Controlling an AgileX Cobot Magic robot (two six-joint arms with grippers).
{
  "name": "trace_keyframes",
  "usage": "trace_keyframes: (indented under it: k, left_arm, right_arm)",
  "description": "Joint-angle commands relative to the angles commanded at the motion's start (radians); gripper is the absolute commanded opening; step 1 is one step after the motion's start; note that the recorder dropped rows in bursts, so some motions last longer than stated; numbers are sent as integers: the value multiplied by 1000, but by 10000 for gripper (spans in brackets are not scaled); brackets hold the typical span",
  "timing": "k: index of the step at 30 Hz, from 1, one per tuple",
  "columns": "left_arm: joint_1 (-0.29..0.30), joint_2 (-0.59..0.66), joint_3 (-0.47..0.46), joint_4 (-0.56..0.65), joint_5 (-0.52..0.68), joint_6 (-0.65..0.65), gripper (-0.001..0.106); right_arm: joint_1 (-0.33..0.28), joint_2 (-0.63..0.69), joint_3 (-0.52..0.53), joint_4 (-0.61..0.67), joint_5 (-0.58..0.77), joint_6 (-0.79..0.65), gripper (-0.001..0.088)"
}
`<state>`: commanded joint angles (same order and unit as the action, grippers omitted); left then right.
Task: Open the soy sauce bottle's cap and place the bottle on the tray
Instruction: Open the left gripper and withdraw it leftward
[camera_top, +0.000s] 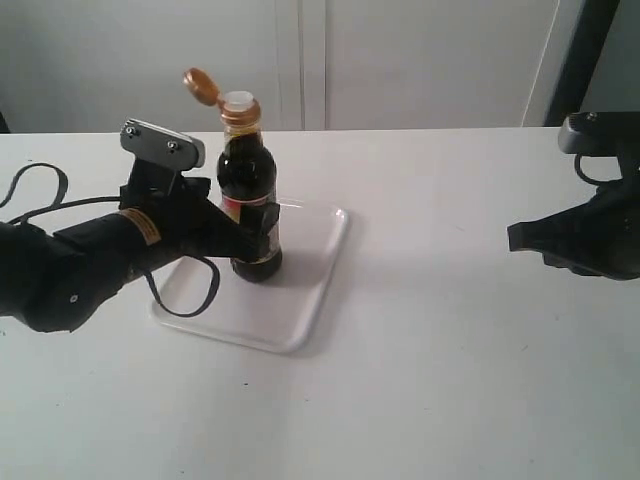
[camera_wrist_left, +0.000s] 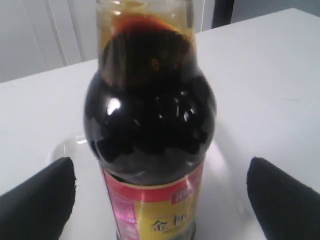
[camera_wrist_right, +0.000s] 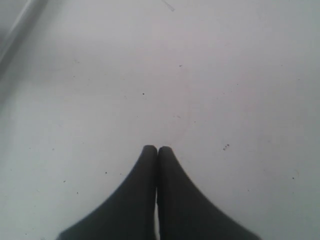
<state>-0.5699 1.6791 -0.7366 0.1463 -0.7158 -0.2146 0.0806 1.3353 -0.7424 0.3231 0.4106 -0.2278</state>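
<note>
The soy sauce bottle (camera_top: 247, 175) stands upright on the white tray (camera_top: 300, 290). Its copper-orange cap (camera_top: 200, 85) is flipped back on its hinge, baring the white spout (camera_top: 238, 99). My left gripper (camera_top: 255, 235) is open around the bottle's label, one finger on each side. In the left wrist view the bottle (camera_wrist_left: 150, 115) fills the middle and both black fingertips (camera_wrist_left: 45, 195) stand apart from the glass, with white tray showing in the gaps. My right gripper (camera_top: 512, 237) hovers far to the right over bare table, shut (camera_wrist_right: 157, 148) on nothing.
The white table (camera_top: 450, 350) spreads around the tray. A black cable (camera_top: 185, 300) from my left arm loops over the tray's near left part. A white wall rises behind the table's far edge.
</note>
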Motion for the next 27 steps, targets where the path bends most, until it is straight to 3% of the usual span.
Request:
trace_keyframes:
  k: [7,11,12,13,14,15,16,17,21,23,25,27]
  left_arm:
    - [0,-148,31,151,313,-130,919]
    - [0,-248,31,195,516,-151,789]
    - [0,-290,31,200,625,-148,627]
    - [0,-306,31,210,665,-148,550]
    - [0,-340,31,235,754,-146,349]
    - [0,-353,31,251,790,-144,272]
    - [0,-378,28,285,888,-135,106]
    - [0,-389,24,294,932,-125,34]
    - [0,-405,-58,313,1300,-88,0]
    - [0,-405,-101,303,1434,-55,0]
    - [25,-416,-115,247,1495,22,0]
    - [110,-425,-115,119,1493,105,0]
  right_arm:
    - [0,0,0,0,0,-2,0]
    - [0,0,0,0,7,-3,0]
    - [0,0,0,0,9,-3,0]
    - [0,0,0,0,9,-3,0]
    - [0,0,-4,0,20,-42,0]
    - [0,0,-4,0,31,-75,0]
    - [0,0,-4,0,50,-105,0]
    - [0,0,-4,-5,63,-109,0]
    - [0,4,-13,-65,200,-101,0]
    - [-2,6,-37,-139,281,-22,0]
    - [-2,4,-55,-219,318,61,0]
    - [-20,4,-57,-253,332,114,0]
